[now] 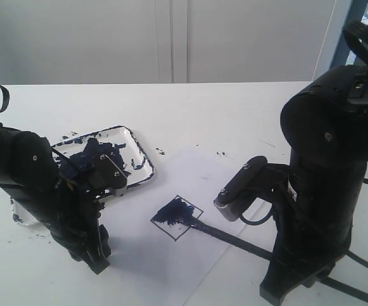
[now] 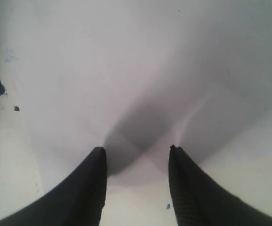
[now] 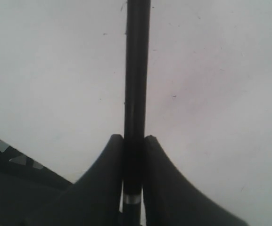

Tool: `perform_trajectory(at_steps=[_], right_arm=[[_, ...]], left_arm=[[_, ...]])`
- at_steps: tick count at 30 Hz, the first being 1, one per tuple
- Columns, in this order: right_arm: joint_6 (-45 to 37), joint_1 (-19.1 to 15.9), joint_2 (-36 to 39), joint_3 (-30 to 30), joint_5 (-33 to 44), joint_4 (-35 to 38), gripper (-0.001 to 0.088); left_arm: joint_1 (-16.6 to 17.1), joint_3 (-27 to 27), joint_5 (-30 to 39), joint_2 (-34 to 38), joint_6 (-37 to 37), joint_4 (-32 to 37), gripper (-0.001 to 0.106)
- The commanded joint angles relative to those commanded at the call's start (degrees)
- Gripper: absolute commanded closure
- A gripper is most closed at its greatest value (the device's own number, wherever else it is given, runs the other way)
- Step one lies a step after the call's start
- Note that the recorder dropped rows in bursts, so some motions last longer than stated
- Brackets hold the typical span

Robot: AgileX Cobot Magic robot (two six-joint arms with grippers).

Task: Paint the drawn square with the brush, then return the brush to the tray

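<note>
Right gripper point(image 3: 133, 139): jaws clamped on the brush point(image 1: 228, 234) handle, no gap showing either side in the wrist view. Grip sits far back on the shaft, so tip control is long-lever.

Brush runs low across the sheet point(image 1: 190, 172) from the right arm to the square point(image 1: 177, 217). Tip is down inside the outline, on the blue patch.

Square is roughly half filled. Blue covers the middle and the side toward the tray point(image 1: 147, 162). The corner nearest the camera and the strip along the near edges look bare white. Outline is visible on the near and right sides, hidden by blue at the upper left.

Left gripper point(image 2: 136, 148): fingers parted wide, nothing between them. Can't tell if the tips actually press the sheet. If they do, that's a useful anchor against paper drag.

Step in hand, my read: fill-in strokes.
- short strokes, pull toward the bare near corner, stop at the line
- keep the shaft shallow so the bristles spread, light pressure
- long lever means small wrist moves; a big sweep would overshoot the outline
- patch looks thin at its edge, may need a reload from the tray before finishing

Tray sits behind the left arm, partly hidden by it, smeared blue. Brush return has to cross over the sheet and clear that arm.
</note>
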Motion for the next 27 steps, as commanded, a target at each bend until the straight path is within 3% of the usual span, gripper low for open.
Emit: perform_trajectory(at_steps=[15, 27], right_arm=[[-0.2, 0.0, -3.9, -3.2, 0.0, 0.4, 0.0868], [-2.5, 0.0, -2.7, -3.9, 0.0, 7.0, 0.0868]], left_arm=[[0.0, 0.0, 0.5, 0.0, 0.0, 0.0, 0.057], [0.0, 0.0, 0.4, 0.0, 0.0, 0.0, 0.057]])
